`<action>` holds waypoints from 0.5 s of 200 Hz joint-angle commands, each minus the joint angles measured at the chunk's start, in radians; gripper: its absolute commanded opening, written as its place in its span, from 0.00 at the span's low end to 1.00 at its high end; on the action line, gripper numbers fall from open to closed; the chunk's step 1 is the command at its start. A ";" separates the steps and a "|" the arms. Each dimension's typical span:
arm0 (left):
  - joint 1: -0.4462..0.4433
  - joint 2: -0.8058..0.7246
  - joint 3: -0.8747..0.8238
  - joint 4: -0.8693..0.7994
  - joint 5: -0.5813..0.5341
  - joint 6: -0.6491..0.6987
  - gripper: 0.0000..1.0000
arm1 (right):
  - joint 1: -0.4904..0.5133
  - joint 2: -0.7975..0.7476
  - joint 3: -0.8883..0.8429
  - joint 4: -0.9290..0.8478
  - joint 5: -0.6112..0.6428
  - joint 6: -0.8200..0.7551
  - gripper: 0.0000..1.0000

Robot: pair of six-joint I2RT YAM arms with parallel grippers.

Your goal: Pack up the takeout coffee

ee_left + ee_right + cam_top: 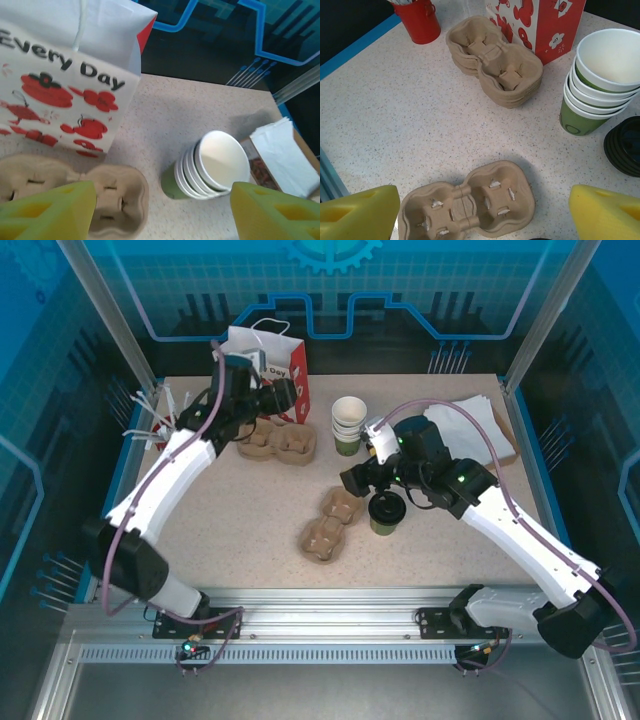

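- Takeout coffee, a small green paper cup with a round black plastic lid (387, 512), stands upright on the speckled beige table (230, 510). It sits just right of a single brown pulp 2-cup carrier (330, 525), outside its wells.
- Right gripper (484, 200): yellow foam pads (360, 212) spread wide, nothing between them. It hangs over the single carrier, close to the coffee and clear of it.
- Left gripper (164, 200): pads (50, 210) also spread wide, empty. It is at the far side of the table, over a stack of brown pulp carriers (115, 200), beside a white paper bag with black print reading "Every Day" (60, 75).
- Stack of lidless cream-and-green paper cups (348, 425) stands between the carrier stack and the right arm.
- Stack of black plastic lids (625, 152) lies just beside those cups.
- Red tub (420, 20) stands at the far left.
- White napkins (470, 425) lie at the far right.
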 commanded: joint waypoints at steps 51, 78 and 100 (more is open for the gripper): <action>0.001 0.308 0.341 -0.147 -0.114 0.077 0.59 | -0.010 0.012 0.027 0.008 0.013 -0.008 0.90; 0.001 0.379 0.429 -0.171 -0.140 0.087 0.56 | -0.010 0.013 0.024 0.007 0.017 -0.010 0.90; 0.002 0.416 0.469 -0.179 -0.163 0.099 0.53 | -0.010 0.013 0.016 0.012 0.014 -0.007 0.90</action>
